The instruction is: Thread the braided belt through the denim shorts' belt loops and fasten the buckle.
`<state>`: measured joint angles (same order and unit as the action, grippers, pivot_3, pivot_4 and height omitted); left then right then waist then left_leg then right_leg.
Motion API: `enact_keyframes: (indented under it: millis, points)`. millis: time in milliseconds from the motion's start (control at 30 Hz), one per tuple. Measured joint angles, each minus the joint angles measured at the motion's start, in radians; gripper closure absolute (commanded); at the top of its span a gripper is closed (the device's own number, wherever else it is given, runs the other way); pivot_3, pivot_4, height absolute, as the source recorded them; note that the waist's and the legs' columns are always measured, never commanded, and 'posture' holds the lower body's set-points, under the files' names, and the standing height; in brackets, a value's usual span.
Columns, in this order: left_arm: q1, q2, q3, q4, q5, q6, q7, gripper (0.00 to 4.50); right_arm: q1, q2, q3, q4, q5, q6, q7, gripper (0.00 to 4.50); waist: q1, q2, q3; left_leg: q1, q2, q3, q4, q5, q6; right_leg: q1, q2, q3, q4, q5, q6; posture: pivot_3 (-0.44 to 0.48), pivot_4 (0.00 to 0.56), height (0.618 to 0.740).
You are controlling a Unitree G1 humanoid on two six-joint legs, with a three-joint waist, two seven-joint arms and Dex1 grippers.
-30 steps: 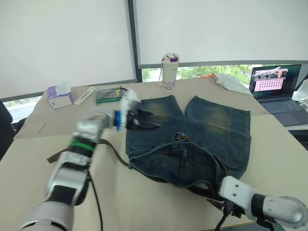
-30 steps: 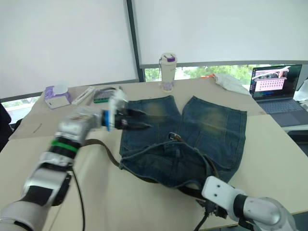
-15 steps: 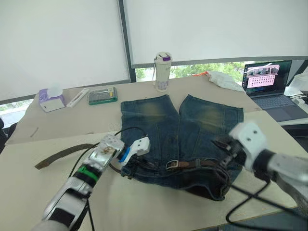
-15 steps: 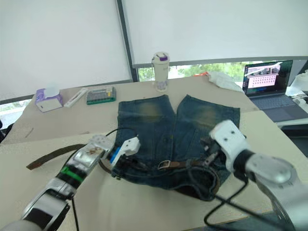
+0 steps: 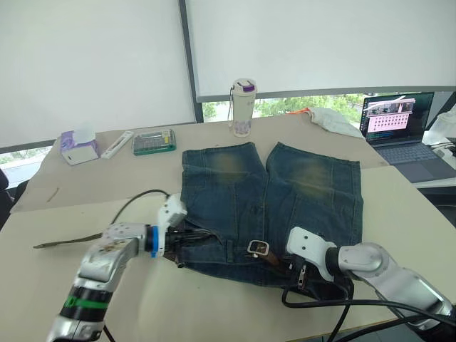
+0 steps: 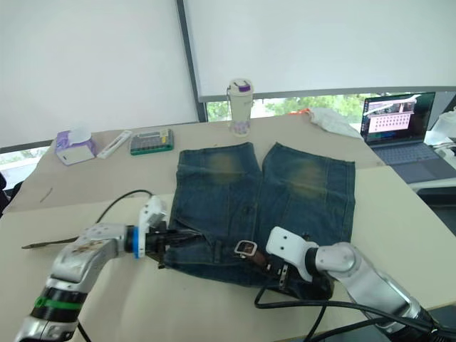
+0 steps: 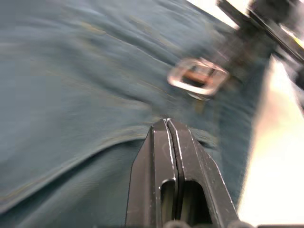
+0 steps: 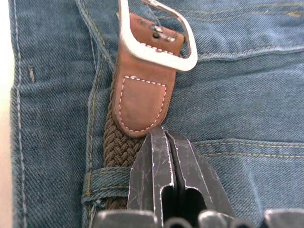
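The denim shorts (image 5: 271, 199) lie flat on the surface (image 5: 64, 199), waist toward the robot. The left gripper (image 7: 167, 124) is pressed shut with nothing between its fingers, its tips resting on the waistband at the left side of the shorts. The buckle (image 8: 156, 40) lies on the denim just past the right gripper (image 8: 165, 134), which is also pinched shut and holds nothing. The braided belt (image 8: 118, 147) runs from the buckle's brown leather tab under one of the belt loops (image 8: 107, 185), right beside that gripper's tips. More belt is hidden inside the waistband. One thin belt end (image 5: 68, 241) pokes out on the surface, behind the left gripper. There is open room there.
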<state>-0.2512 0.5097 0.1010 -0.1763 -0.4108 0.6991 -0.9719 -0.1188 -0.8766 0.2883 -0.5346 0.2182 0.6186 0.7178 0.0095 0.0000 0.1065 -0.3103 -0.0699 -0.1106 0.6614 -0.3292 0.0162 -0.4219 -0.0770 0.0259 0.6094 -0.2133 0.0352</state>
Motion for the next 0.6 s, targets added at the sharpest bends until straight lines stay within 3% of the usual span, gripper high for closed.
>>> enact_keyframes:
  millis: [33, 133, 233, 367, 500, 600]
  points:
    - [0.017, -0.016, 0.052, -0.016, -0.016, 0.035, 0.066, 4.23, 0.015, 0.037, -0.026, -0.004, 0.030, -0.013, 0.004, 4.50, 0.000, 0.000, 0.000, 0.000, 0.000, 0.000, 0.000, 0.000, 0.000, -0.001, 0.000, 0.001, 0.000, 0.000, 0.000, 0.000, 0.150, 0.740]
    - [0.076, -0.031, 0.172, -0.085, -0.058, 0.118, 0.198, 3.31, 0.019, 0.152, -0.124, -0.085, 0.195, -0.017, 0.023, 3.64, 0.000, 0.000, 0.000, 0.000, 0.000, 0.000, 0.000, 0.000, -0.001, -0.002, 0.000, 0.003, 0.001, 0.000, 0.000, 0.000, 0.150, 0.740]
    - [0.141, -0.069, 0.317, -0.224, -0.105, 0.223, 0.368, 2.28, -0.025, 0.150, -0.221, -0.168, 0.293, -0.001, 0.039, 2.53, 0.006, -0.002, 0.000, 0.001, -0.001, 0.000, 0.000, -0.001, -0.001, 0.000, -0.001, 0.003, -0.001, 0.000, 0.000, 0.000, 0.150, 0.740]
    - [0.177, -0.126, 0.421, -0.346, -0.086, 0.346, 0.597, 1.01, -0.102, 0.151, -0.234, -0.170, 0.328, -0.003, 0.066, 1.28, 0.009, -0.004, 0.000, 0.002, -0.001, 0.000, 0.000, -0.001, -0.001, 0.001, 0.000, 0.003, -0.001, 0.000, 0.000, 0.000, 0.150, 0.740]
    - [0.128, -0.280, 0.509, -0.439, 0.053, 0.599, 0.913, 1.01, -0.194, 0.150, -0.222, -0.159, 0.345, -0.010, 0.117, 1.28, 0.013, -0.006, 0.000, 0.002, -0.001, 0.001, -0.001, -0.001, -0.002, 0.001, 0.000, 0.003, 0.000, 0.000, 0.000, 0.000, 0.150, 0.740]
    - [0.033, -0.351, 0.589, -0.473, 0.126, 0.742, 1.035, 1.01, -0.226, 0.150, -0.214, -0.145, 0.344, -0.019, 0.137, 1.28, 0.018, -0.011, 0.000, 0.002, -0.001, 0.000, -0.001, 0.000, -0.003, 0.001, 0.000, 0.002, 0.000, 0.000, 0.000, 0.000, 0.150, 0.740]
